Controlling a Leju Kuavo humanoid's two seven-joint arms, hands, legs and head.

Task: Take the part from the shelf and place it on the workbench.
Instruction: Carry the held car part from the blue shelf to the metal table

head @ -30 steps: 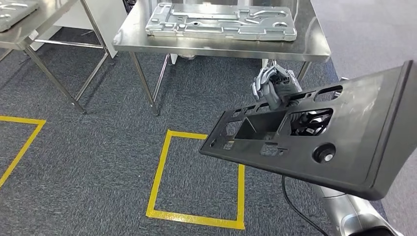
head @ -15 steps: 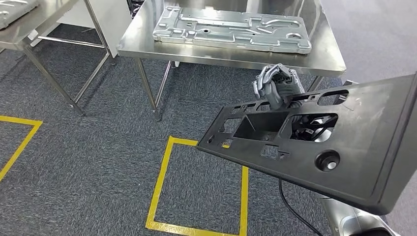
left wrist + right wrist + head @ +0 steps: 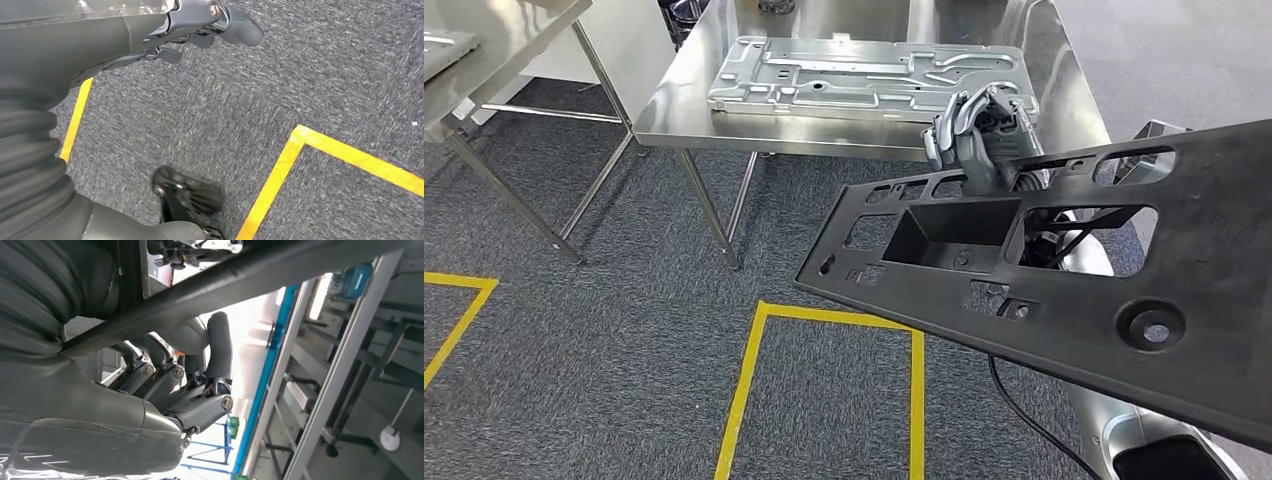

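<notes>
Gripping the black part (image 3: 1064,290) at its far edge, my right hand (image 3: 980,140) is holding it in the air, long axis running left to right — the worktop (image 3: 674,95) is lying just ahead, beyond my fingers. Left hand (image 3: 200,25) is hanging empty, fingers loosely curled.

At twelve o'clock the steel workbench (image 3: 1064,95) is mostly taken by a grey metal panel (image 3: 864,78); bare steel shows along its near edge and at one o'clock.
</notes>
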